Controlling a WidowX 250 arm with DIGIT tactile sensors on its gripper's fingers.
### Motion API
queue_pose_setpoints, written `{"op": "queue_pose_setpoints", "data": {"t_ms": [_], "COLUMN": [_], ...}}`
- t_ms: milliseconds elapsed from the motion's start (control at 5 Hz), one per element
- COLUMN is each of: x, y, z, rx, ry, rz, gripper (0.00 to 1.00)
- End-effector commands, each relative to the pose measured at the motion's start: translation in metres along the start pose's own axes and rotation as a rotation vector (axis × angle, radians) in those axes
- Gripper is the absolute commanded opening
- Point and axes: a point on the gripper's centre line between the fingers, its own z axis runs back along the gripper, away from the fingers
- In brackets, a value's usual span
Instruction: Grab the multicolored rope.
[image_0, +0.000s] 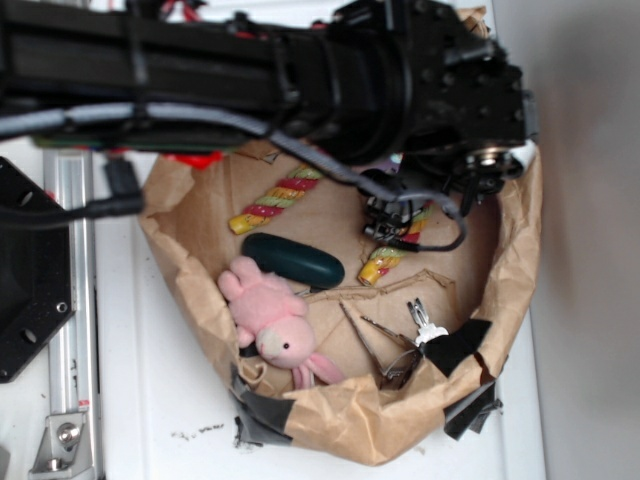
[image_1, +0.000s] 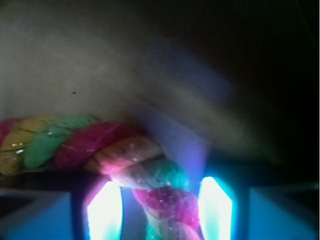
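Exterior view. Container: one crumpled brown paper bag (image_0: 515, 260), rolled open into a shallow basin, its lower rim patched with black tape (image_0: 262, 418); it rests on a white table (image_0: 140, 400) beside a silver metal rail (image_0: 72, 300).

Contents of the bag:
- Thick twisted multicolored rope (image_0: 275, 200), spiral stripes of red, yellow-orange and pale green. One end lies on the bag floor at upper left; the other end shows at centre right, below the gripper. The arch between the two ends is hidden behind the black robot arm (image_0: 300, 70).
- Dark green oval object (image_0: 293, 260), lying between the two rope ends, near the middle of the bag.
- Pink plush toy (image_0: 275, 320), touching the lower left edge of the green oval.
- Small silver metal piece (image_0: 425, 322), near the lower right wall, well apart from the plush toy.

The black gripper (image_0: 392, 228) hangs inside the bag over the right-hand length of the rope. From this view the jaw opening cannot be told.

Wrist view. The rope (image_1: 125, 152) runs in from the left edge across the brown paper floor (image_1: 100, 60), then bends downward and passes between the two glowing fingertips (image_1: 105, 212). The jaws stand apart on either side of the rope, a dark gap showing beside the left fingertip only; whether either one touches it cannot be told through the glare.
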Motion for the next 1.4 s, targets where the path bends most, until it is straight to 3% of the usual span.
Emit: {"op": "queue_pose_setpoints", "data": {"t_ms": [0,200,400,600,800,1000,1200], "x": [-0.012,-0.018,-0.021,-0.024,-0.027,-0.030,-0.028], "y": [-0.024,-0.029,-0.050,-0.057,-0.056,-0.054,-0.054], "z": [-0.006,0.018,0.068,0.122,0.164,0.175,0.173], "rx": [0.102,0.067,0.071,-0.055,-0.036,-0.059,-0.017], "ry": [0.046,0.029,-0.085,-0.099,-0.075,-0.083,-0.101], "rz": [0.136,0.261,0.404,0.547,0.667,0.766,0.805], "gripper": [0.00,0.00,0.00,0.00,0.00,0.00,0.00]}}
